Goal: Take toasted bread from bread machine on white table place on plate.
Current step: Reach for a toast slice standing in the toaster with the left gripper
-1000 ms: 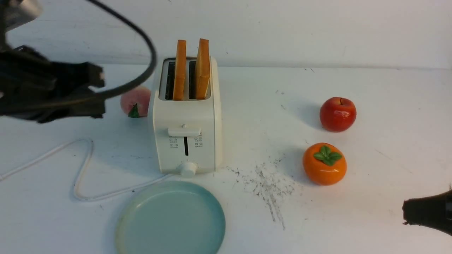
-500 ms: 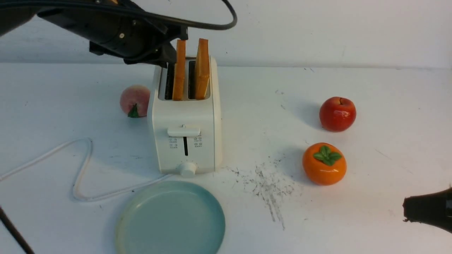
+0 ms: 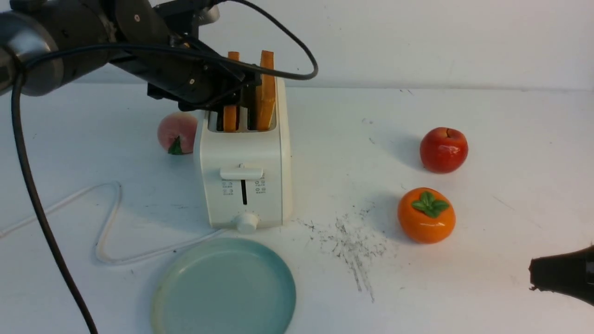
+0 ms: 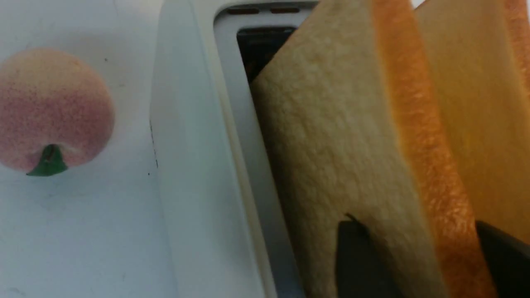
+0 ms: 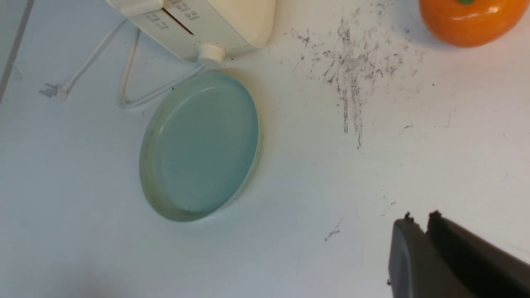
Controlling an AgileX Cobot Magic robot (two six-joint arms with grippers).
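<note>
Parted jaws of the left gripper (image 4: 426, 256) straddle one toasted slice (image 4: 331, 136) upright in the toaster (image 3: 246, 199), grip unconfirmed, so this looks like the grasping step, calling next for closing, then lifting toward the plate (image 3: 227, 292) nearer the robot than those jaws.

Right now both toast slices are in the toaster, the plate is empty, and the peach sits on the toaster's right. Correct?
Not quite: the peach is on the toaster's left, per the front view. The rest holds.
</note>
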